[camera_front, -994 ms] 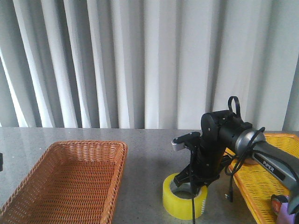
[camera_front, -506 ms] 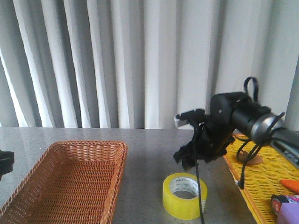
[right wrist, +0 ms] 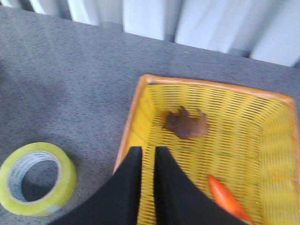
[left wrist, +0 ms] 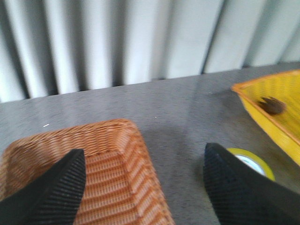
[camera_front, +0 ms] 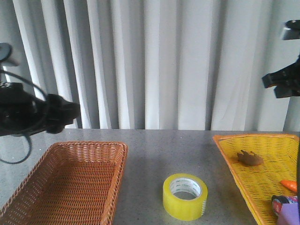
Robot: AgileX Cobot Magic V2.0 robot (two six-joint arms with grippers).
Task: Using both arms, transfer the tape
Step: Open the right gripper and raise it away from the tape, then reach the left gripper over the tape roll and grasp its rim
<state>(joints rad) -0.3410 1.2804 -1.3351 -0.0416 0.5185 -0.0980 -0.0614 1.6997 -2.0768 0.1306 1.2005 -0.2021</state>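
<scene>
High above tape — both arms

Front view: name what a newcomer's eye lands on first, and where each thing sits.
The tape, bright yellow, lies flat on the grey table near the front, touched by neither gripper. It sits between an empty orange-brown wicker basket to its left and a yellow basket to its right, which holds a brown lump. The left gripper is open above the wicker basket's edge; the right gripper is nearly shut.

Staged lab-type setup: bare grey speckled table, plain white pleated curtain as backdrop, two wicker baskets, orange and yellow.
</scene>
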